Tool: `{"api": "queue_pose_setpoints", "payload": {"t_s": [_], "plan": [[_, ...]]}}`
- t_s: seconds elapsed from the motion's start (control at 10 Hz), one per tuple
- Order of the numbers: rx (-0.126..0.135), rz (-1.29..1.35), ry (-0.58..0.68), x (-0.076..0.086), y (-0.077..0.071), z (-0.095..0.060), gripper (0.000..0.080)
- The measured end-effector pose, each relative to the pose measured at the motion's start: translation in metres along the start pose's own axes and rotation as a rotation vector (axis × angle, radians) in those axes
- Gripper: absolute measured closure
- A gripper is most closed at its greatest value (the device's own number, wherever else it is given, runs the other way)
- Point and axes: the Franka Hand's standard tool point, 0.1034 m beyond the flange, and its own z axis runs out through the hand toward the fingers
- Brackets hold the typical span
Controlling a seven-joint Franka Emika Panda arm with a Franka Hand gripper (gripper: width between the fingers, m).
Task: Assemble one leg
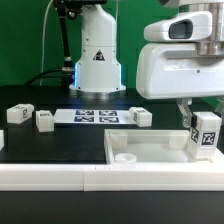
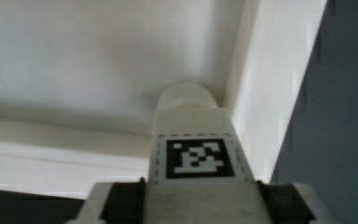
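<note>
A black worktop point(image 1: 40, 145) ran under everything, bounded nearest by a white ledge point(image 1: 50, 178). Just behind it lay the flat white panel point(image 1: 160, 150), corner sockets point(image 1: 125, 157) showing, with open worktop on the exterior view's left. Over the panel's part on the exterior view's right, near its edge, the fingers point(image 2: 119, 205) were clamped on the leg point(image 1: 207, 135), which stood upright. Whether it touched the panel could not be told. Farther back, loose legs point(image 1: 45, 120) flanked the marker board point(image 1: 95, 116). The tags bore only patterns, no readable writing. The arm's base point(image 1: 97, 60) stood beyond.
</note>
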Motion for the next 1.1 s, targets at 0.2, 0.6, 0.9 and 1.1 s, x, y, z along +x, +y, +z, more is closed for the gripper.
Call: {"api": "queue_pose_setpoints", "payload": {"t_s": [0.2,0.6,0.9,1.1], "plan": [[0.004,0.102,0.001,0.0001,0.0001,-0.0002,0.0508],[0.02,0.683,0.048,-0.0032,0.0,0.0015,0.0508],[0.031,1.02,0.048,-0.0046,-0.003,0.0027,0.0507],[0.034,1.285,0.048,-0.0046,-0.0062,0.0032,0.0507]]}}
